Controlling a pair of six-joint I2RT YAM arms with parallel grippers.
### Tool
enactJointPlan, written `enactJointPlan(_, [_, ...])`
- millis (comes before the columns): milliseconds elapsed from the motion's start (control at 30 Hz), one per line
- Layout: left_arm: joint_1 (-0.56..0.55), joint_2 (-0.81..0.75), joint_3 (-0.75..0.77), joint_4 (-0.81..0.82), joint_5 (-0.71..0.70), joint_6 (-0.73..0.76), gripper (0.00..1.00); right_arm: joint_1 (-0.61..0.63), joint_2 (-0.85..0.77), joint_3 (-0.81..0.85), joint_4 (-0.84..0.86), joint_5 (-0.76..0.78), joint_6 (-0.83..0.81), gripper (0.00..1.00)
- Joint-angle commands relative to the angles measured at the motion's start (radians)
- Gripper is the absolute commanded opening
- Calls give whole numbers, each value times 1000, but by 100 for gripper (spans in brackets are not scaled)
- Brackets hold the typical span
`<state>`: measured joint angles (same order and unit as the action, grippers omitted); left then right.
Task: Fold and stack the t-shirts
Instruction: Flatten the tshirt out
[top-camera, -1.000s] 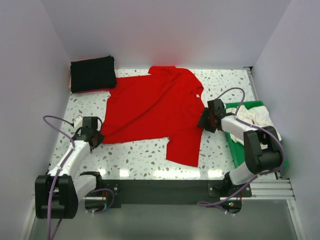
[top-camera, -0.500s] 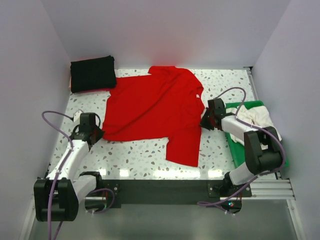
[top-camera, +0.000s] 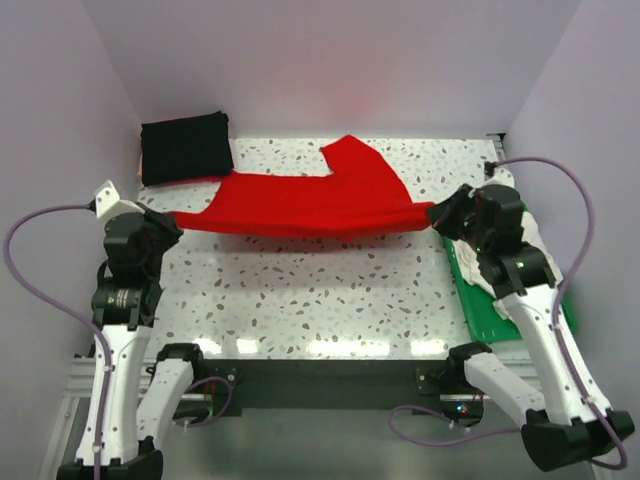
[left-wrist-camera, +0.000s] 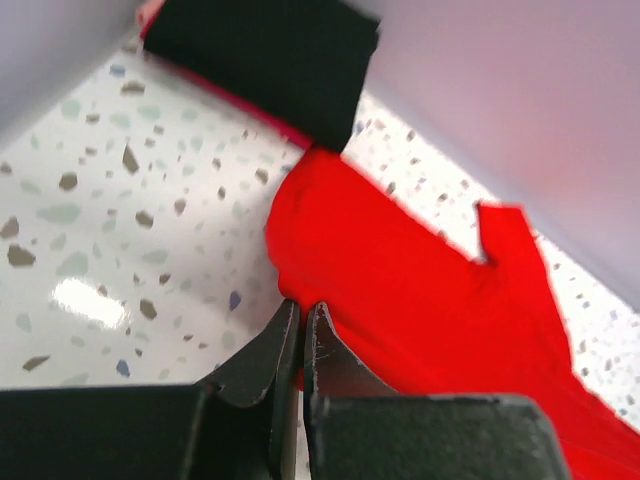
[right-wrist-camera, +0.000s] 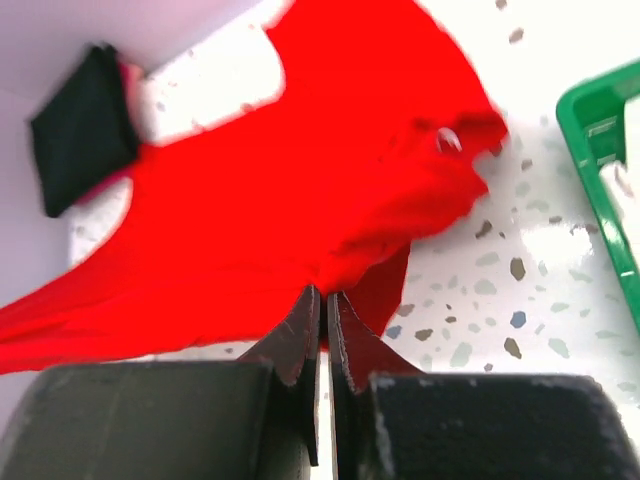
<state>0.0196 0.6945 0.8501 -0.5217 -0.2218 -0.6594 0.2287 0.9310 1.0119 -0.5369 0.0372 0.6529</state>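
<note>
The red t-shirt (top-camera: 300, 200) hangs stretched above the speckled table between my two grippers, its far part still trailing toward the back. My left gripper (top-camera: 172, 222) is shut on its left edge, the red cloth (left-wrist-camera: 420, 300) pinched between the black fingertips. At the right, my right gripper (top-camera: 436, 212) is shut on the opposite edge of the red t-shirt (right-wrist-camera: 280, 190). A folded black t-shirt (top-camera: 186, 146) lies at the back left corner. The whitish t-shirt (top-camera: 515, 235) sits crumpled in the green tray, partly hidden behind my right arm.
The green plastic tray (top-camera: 492, 310) stands along the right edge of the table. Lilac walls close in the left, back and right sides. Speckled tabletop (top-camera: 320, 300) lies bare below the lifted shirt.
Both arms have risen and spread apart, lifting the red t-shirt off the table and pulling it taut. The right gripper closed on its edge during this time.
</note>
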Motion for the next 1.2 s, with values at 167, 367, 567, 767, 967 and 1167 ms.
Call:
enactJointPlan(167, [6, -107, 381, -101, -5, 55, 0, -2, -138, 362, -281, 49, -65, 0])
enactJointPlan(367, [6, -24, 615, -110, -17, 72, 0, -2, -65, 724, -347, 27, -94, 0])
enactJointPlan(567, [5, 82, 670, -8, -31, 73, 0, -2, 43, 855, -284, 20, -113, 0])
enactJointPlan(767, [6, 238, 606, 199, -27, 67, 0, -2, 209, 852, -111, 39, -133, 0])
enactJointPlan(967, [6, 528, 690, 406, 2, 75, 0, 0, 492, 983, 61, 4, -128, 0])
enactJointPlan(1167, [16, 844, 972, 500, 48, 90, 0, -2, 751, 1270, 140, 0, -127, 0])
